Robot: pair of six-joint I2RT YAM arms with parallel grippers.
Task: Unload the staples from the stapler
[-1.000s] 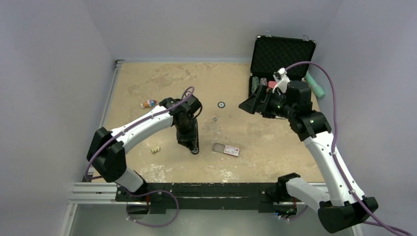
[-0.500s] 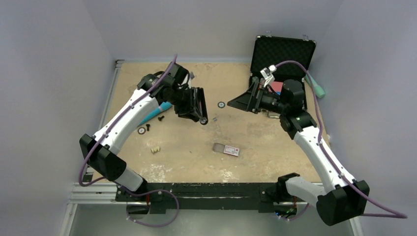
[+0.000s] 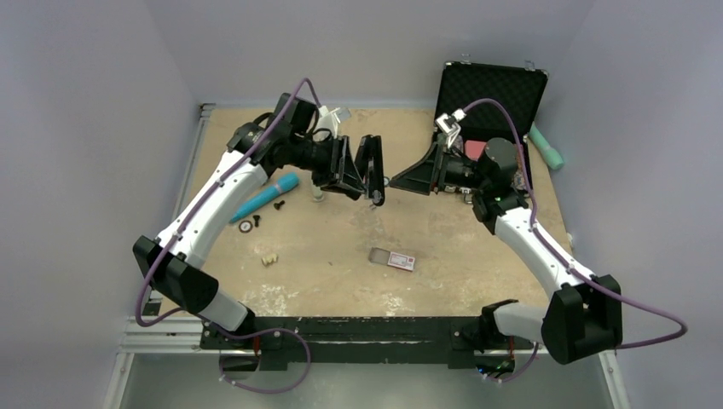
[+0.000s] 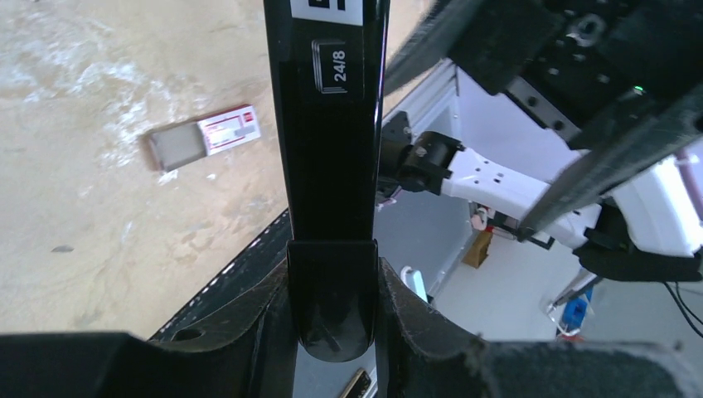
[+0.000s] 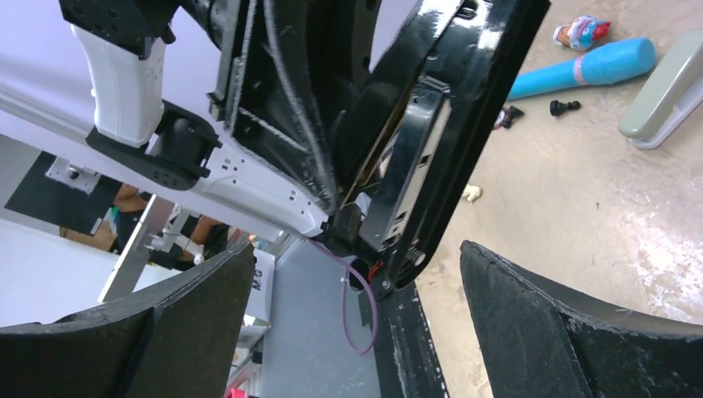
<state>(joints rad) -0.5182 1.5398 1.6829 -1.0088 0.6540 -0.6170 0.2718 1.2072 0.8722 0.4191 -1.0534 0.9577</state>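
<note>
- At upper centre of the top view, the stapler (image 3: 372, 169) is held off the table (image 3: 443, 247), clamped in the left gripper (image 3: 348, 168).
- In the left wrist view, the left gripper (image 4: 332, 311) is closed on the stapler (image 4: 332, 157) at its near end. Both fingers press its sides. A "24/8" mark shows on the black body.
- In the right wrist view, the stapler (image 5: 423, 157) hangs tilted, its parts hinged apart, with the pale inner rail showing.
- The right gripper (image 3: 406, 180) faces the stapler from the right of the frame, just beside it. No contact is visible.
- The right gripper (image 5: 356, 257) is spread wide and holds nothing. The stapler's lower end sits in the gap between the fingers (image 5: 191, 332) as seen from that camera.
- At lower centre of the top view, a staple box (image 3: 392, 258) lies flat on the table, well apart from both grippers.
- Left of centre lie a blue tube (image 3: 264, 194), a screw (image 3: 279, 204) and a washer (image 3: 246, 225).
- At upper right, a black case (image 3: 490, 89) stands open, with a teal object (image 3: 546, 146) just beside it.
</note>
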